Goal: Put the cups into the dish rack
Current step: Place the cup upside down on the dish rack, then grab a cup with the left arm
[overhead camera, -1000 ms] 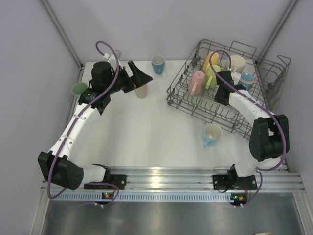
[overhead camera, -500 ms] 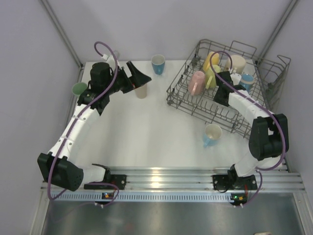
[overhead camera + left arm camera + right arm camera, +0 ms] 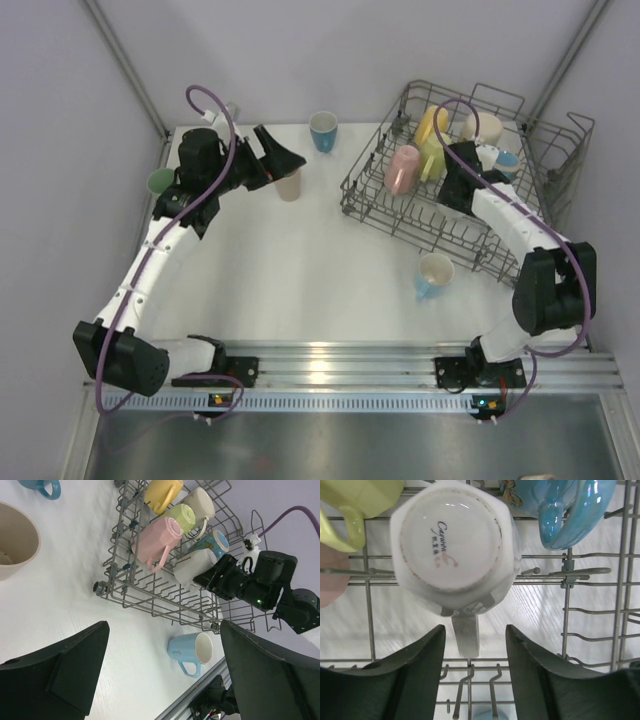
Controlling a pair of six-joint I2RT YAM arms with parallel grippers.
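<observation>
The grey wire dish rack (image 3: 395,225) stands at the back right and holds a pink mug (image 3: 404,168), a yellow one (image 3: 432,122), a lime one (image 3: 433,155), a cream one (image 3: 483,127), a light blue patterned one (image 3: 506,160) and a white mug (image 3: 451,540) set upside down. My right gripper (image 3: 474,632) is open inside the rack, with the white mug's handle (image 3: 466,627) between its jaws and a gap on each side. My left gripper (image 3: 288,150) hangs wide open over a beige tumbler (image 3: 289,186), holding nothing.
On the table outside the rack are a blue cup (image 3: 323,130) at the back, a green cup (image 3: 161,181) at the left edge, and a light blue mug (image 3: 433,273) standing upright in front of the rack. Walls close in on both sides.
The right gripper's jaws have spread apart and let go of the white mug's handle. The left arm has drifted slightly to the left, its gripper still wide open.
</observation>
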